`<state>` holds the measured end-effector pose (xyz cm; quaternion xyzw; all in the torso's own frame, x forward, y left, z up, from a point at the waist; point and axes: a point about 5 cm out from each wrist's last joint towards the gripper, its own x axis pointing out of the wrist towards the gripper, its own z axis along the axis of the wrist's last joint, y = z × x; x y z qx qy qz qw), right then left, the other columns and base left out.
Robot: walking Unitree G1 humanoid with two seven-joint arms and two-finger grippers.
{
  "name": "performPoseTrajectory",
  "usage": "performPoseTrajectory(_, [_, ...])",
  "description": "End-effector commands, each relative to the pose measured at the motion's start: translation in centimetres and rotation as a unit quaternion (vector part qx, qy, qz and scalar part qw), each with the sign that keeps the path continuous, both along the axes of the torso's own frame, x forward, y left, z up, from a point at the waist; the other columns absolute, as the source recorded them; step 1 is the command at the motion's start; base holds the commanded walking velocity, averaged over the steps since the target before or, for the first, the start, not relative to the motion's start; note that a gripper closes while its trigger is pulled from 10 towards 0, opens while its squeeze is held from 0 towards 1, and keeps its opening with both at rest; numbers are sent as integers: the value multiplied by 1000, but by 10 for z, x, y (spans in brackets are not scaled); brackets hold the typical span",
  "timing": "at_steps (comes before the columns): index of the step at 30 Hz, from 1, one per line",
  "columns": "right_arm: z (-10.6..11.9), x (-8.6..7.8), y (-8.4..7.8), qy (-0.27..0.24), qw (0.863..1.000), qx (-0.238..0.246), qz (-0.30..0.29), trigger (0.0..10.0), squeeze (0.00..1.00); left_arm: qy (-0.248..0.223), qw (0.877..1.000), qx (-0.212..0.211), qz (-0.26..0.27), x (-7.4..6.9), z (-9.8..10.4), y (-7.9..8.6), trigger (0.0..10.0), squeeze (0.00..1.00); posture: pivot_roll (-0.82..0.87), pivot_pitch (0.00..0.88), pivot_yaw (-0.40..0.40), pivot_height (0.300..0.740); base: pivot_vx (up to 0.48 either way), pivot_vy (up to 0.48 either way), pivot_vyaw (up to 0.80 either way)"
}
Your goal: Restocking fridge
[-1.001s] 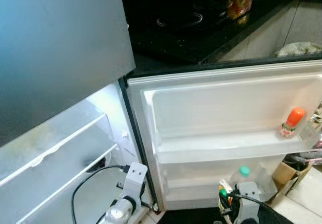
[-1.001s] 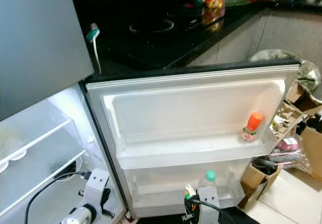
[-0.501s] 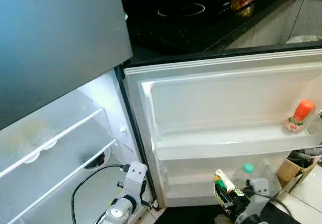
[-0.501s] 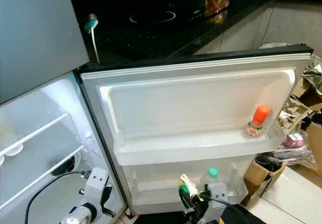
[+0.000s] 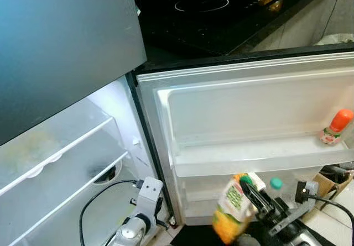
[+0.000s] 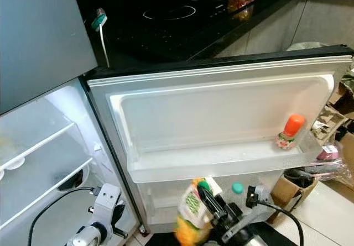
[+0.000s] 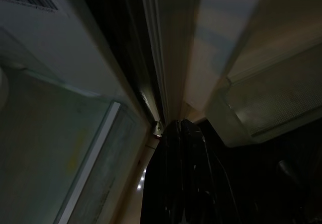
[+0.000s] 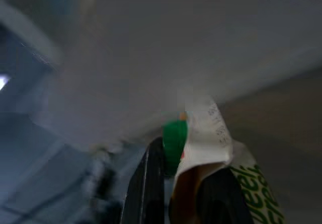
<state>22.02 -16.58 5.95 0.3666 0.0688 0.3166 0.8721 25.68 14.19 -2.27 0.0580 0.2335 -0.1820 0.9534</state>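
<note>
Moved: my right tool (image 5: 251, 193) has risen, clamped on the juice carton (image 5: 231, 207).
Relation: door shelf (image 5: 260, 160) lies just above-forward; carton's long axis tilted.
Left tool (image 7: 183, 148): idle, grip unclear.

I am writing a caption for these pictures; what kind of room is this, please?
Most likely a home kitchen. An open fridge with a shelved door stands beside a black countertop with a cooktop. The right gripper holds a juice carton before the door.
</note>
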Motion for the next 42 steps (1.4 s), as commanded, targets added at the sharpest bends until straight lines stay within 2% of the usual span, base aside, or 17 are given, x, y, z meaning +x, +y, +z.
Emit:
performPoseTrajectory(1, [15,4,6,-32,999,28,15,10000,0,4,1000,4,0,-5,-3,5,10000,0,-57,97,76,626,0,0,0])
performPoseTrajectory(6, [11,10,11,-38,999,3,9,10000,0,2,1000,6,-3,-4,-2,5,10000,0,-51,98,81,626,0,0,0])
performPoseTrajectory(8, [0,16,14,-41,998,-54,-10,10000,0,-2,1000,9,-8,-2,0,6,10000,0,-43,101,85,626,0,0,0])
performPoseTrajectory(10, [0,16,14,-41,998,-54,-10,10000,0,-2,1000,9,-8,-2,0,6,10000,0,-43,101,85,626,0,0,0])
performPoseTrajectory(11, [-7,22,18,-50,992,-112,-29,10000,0,-5,1000,12,-13,-1,1,8,10000,0,-34,104,86,626,0,0,0])
performPoseTrajectory(14, [-9,26,23,-61,986,-154,-38,10000,0,-8,1000,16,-16,0,3,10,10000,0,-29,106,87,626,0,0,0])
performPoseTrajectory(20, [-11,26,28,-77,980,-180,-38,10000,0,-9,1000,18,-19,1,4,11,10000,0,-28,107,87,626,0,0,0])
performPoseTrajectory(24, [-17,21,33,-109,968,-225,-32,10000,0,-9,1000,20,-22,0,3,11,10000,0,-29,108,86,626,0,0,0])
performPoseTrajectory(26, [-23,17,36,-138,958,-250,-37,10000,0,-10,999,20,-25,-1,3,10,10000,0,-29,108,86,626,0,0,0])
performPoseTrajectory(28, [-25,16,36,-143,956,-255,-38,10000,0,-10,999,20,-26,-1,3,10,10000,0,-29,108,86,626,0,0,0])
performPoseTrajectory(32, [-31,10,41,-181,938,-296,-26,10000,0,-10,999,20,-30,-1,3,8,10000,0,-28,110,86,626,0,0,0])
performPoseTrajectory(35, [-34,10,42,-186,934,-303,-26,10000,0,-11,999,21,-32,-1,3,8,10000,0,-27,113,87,626,0,0,0])
performPoseTrajectory(38, [-36,10,48,-210,924,-319,-25,10000,0,-11,999,22,-34,-2,3,9,10000,0,-22,117,87,626,0,0,0])
performPoseTrajectory(41, [-38,10,51,-217,921,-323,-23,10000,0,-12,999,23,-35,-2,3,9,10000,0,-17,119,86,626,0,0,0])
performPoseTrajectory(42, [-40,10,57,-221,920,-323,-5,10000,0,-12,999,23,-37,-2,3,9,10000,0,-13,121,86,626,0,0,0])
